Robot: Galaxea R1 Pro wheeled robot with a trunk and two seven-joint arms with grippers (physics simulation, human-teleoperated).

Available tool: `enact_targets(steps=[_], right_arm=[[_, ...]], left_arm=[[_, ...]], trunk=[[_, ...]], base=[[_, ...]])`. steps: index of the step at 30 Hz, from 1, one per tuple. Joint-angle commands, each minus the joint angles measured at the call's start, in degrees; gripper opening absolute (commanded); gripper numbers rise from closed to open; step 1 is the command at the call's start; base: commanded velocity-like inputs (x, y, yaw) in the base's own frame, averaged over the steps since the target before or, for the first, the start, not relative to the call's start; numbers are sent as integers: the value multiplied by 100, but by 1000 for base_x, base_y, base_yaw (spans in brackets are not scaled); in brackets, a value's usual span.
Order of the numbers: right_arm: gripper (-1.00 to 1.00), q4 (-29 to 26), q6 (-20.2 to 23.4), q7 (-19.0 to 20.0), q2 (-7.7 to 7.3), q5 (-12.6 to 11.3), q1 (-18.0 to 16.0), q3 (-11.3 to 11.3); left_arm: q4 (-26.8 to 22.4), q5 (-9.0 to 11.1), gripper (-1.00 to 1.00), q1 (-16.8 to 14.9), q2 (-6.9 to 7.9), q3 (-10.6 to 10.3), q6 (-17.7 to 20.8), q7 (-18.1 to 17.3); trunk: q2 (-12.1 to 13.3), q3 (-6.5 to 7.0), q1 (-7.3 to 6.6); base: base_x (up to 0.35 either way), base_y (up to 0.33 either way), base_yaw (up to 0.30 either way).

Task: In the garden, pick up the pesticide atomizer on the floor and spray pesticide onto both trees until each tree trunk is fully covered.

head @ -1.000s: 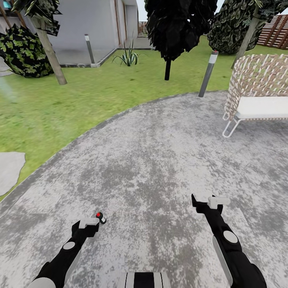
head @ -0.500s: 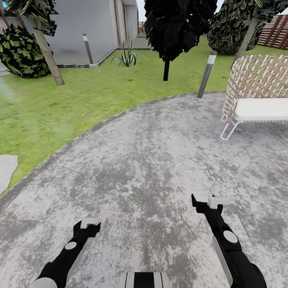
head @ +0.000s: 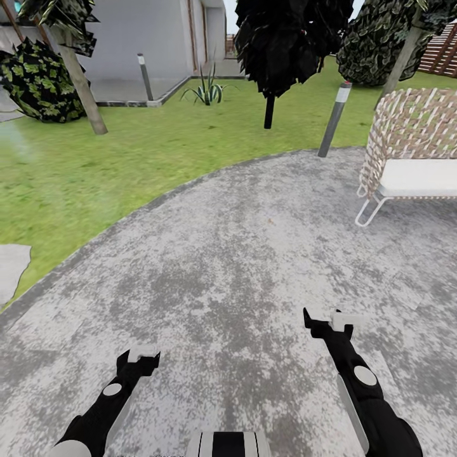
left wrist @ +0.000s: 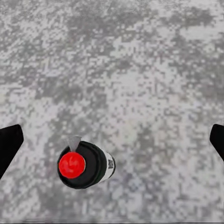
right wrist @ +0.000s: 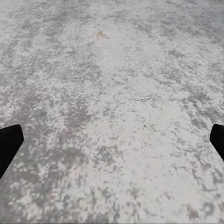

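Left end effector [head: 141, 353] is hanging low over the grey paving [head: 241, 254], fingers spread wide apart with nothing between them; in the left wrist view its dark fingertips [left wrist: 9, 147] are sitting at the two frame edges, and the pesticide atomizer [left wrist: 84, 164] is standing upright on the paving below the gap, closer to one finger than the other, red spot facing the camera and white part pointing away from that finger. Judgement: the arm is being positioned over the sprayer for a downward grasp, not yet centred, so a small sideways correction looks needed before closing. Right end effector [head: 336, 318] is likewise hovering spread apart and empty over bare paving, apparently parked clear of the pickup. Room near the atomizer is open on all sides, with no obstacle on the surrounding paving. Further out, the paving's curved edge is meeting the lawn [head: 95, 178]; a white-framed woven seat [head: 412, 152] is standing at the paving's right margin and a grey bollard post [head: 335, 117] beside it. Beyond, three tree trunks are showing: one leaning on the left [head: 82, 86], a dark one in the centre, one at far right [head: 403, 54]. No white specks are showing on any of them, so spraying looks not yet begun. The grass route toward them appears unobstructed.
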Motion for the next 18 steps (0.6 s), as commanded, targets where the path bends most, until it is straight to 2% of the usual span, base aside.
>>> enact_targets(steps=[1,6,16,18], right_arm=[[100,0,0,0,0,0,0,0],[100,0,0,0,1,0,0,-3],[100,0,0,0,1,0,0,-8],[100,0,0,0,1,0,0,-8]], left_arm=[[1,0,100,0,3,-2,1,0],[0,0,100,0,7,-5,1,0],[6,7,100,0,7,7,1,0],[7,8,100,0,2,10,1,0]], trunk=[[0,-3,0],[0,-12,0],[0,-18,0],[-3,-71,5]], base=[[2,-1,253],[0,0,144],[0,0,13],[0,0,0]])
